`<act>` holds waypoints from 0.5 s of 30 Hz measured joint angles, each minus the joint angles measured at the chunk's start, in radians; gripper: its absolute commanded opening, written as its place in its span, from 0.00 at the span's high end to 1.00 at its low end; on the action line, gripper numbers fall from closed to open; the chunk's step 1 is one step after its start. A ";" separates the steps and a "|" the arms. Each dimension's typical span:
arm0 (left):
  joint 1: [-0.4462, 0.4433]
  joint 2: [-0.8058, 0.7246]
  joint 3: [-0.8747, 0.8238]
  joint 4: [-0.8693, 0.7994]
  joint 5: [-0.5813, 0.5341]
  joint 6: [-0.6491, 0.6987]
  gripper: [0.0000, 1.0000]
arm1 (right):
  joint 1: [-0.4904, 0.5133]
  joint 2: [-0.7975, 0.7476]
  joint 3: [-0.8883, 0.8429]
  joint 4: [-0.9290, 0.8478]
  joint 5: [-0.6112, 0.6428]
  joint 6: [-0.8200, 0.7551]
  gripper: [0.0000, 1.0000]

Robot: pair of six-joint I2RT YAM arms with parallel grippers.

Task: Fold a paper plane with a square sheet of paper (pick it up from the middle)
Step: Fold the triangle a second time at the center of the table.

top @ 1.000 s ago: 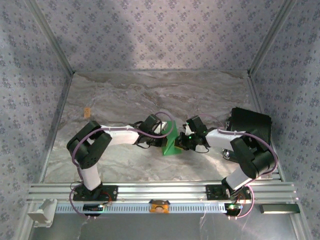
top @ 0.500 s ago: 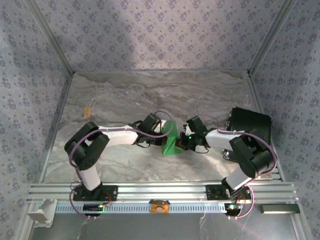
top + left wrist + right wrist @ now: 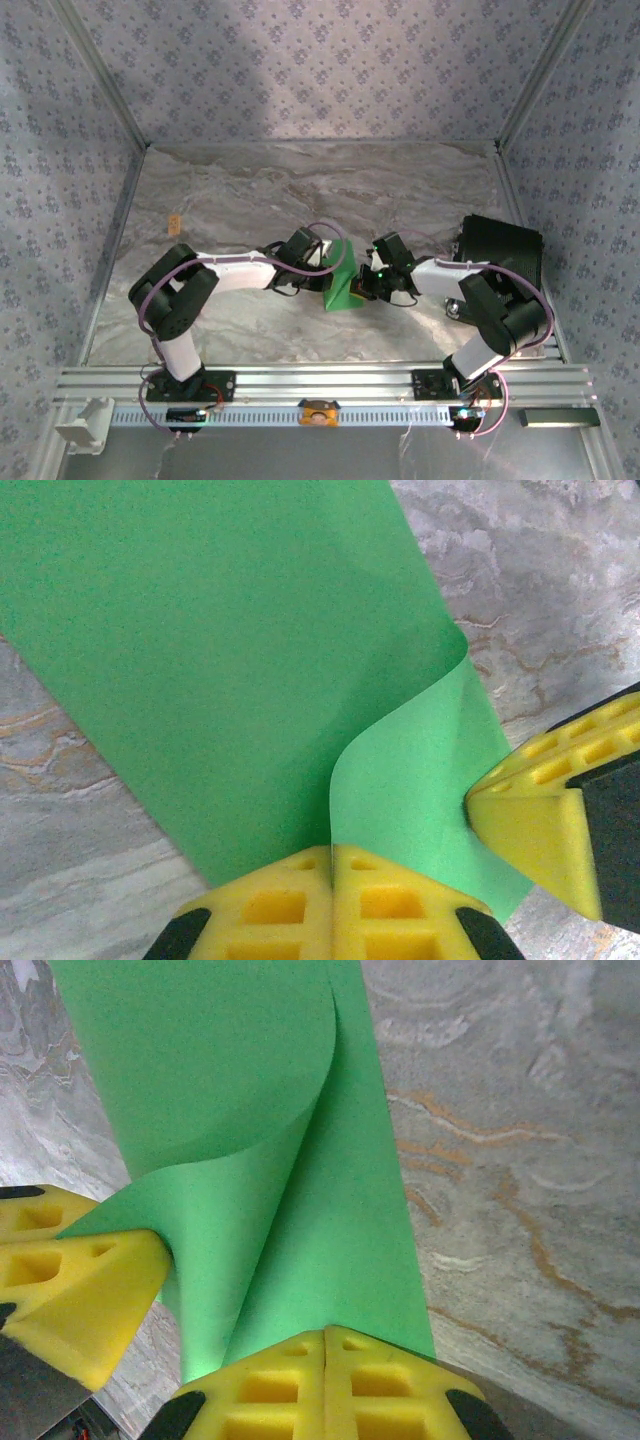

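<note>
The square sheet of paper point(image 3: 343, 283) is bright green and lies partly curled up between my two grippers on the middle of the table. My left gripper point(image 3: 328, 268) is shut on one edge of it; in the left wrist view the yellow pads point(image 3: 332, 865) pinch the green sheet point(image 3: 230, 670), which bends into a curve toward the right gripper's yellow fingertips point(image 3: 525, 825). My right gripper point(image 3: 362, 285) is shut on the opposite edge; the right wrist view has its pads point(image 3: 326, 1350) closed on the paper point(image 3: 300, 1190), with the left gripper's yellow fingertips point(image 3: 80, 1280) at the lower left.
A black box point(image 3: 500, 255) stands at the right behind the right arm. A small tan object point(image 3: 174, 223) lies at the left of the marble tabletop point(image 3: 300, 190). Patterned walls enclose the table on three sides.
The right gripper has closed fully on the paper's edge. Both arms and the sheet have barely shifted.
</note>
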 measured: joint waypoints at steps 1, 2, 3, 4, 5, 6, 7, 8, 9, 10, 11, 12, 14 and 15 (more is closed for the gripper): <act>0.000 0.000 0.000 -0.002 -0.003 0.000 0.96 | 0.000 0.000 0.000 0.000 0.000 0.000 0.94; 0.000 0.000 0.000 -0.003 -0.005 0.000 0.96 | 0.000 0.000 0.000 0.000 0.000 0.000 0.94; 0.000 0.000 0.000 -0.003 -0.008 0.000 0.96 | 0.000 0.000 0.000 0.000 0.000 0.000 0.94; 0.000 0.000 0.000 -0.003 -0.010 0.000 0.96 | 0.000 0.000 0.000 0.000 0.000 0.000 0.94; 0.000 0.000 0.000 -0.003 -0.010 0.000 0.96 | 0.000 0.000 0.000 0.000 0.000 0.000 0.94; 0.000 0.000 0.000 -0.003 -0.011 0.000 0.96 | 0.000 0.000 0.000 0.000 0.000 0.000 0.94; 0.000 0.000 0.000 -0.003 -0.011 0.000 0.96 | 0.000 0.000 0.000 0.000 0.000 0.000 0.94; 0.000 0.000 0.000 -0.002 -0.011 0.000 0.96 | 0.000 0.000 0.000 0.000 0.000 0.000 0.94; 0.000 0.000 0.000 -0.002 -0.011 0.000 0.96 | 0.000 0.000 0.000 0.000 0.000 0.000 0.94; 0.000 0.000 0.000 -0.002 -0.011 0.000 0.96 | 0.000 0.000 0.000 0.000 0.000 0.000 0.94; 0.000 0.000 0.000 -0.002 -0.011 0.000 0.96 | 0.000 0.000 0.000 0.000 0.000 0.000 0.94; 0.000 0.000 0.000 -0.002 -0.011 0.000 0.96 | 0.000 0.000 0.000 0.000 0.000 0.000 0.94; 0.000 0.000 0.000 -0.002 -0.011 0.000 0.96 | 0.000 0.000 0.000 0.000 0.000 0.000 0.94; 0.000 0.000 0.000 -0.002 -0.011 0.000 0.96 | 0.000 0.000 0.000 0.000 0.000 0.000 0.94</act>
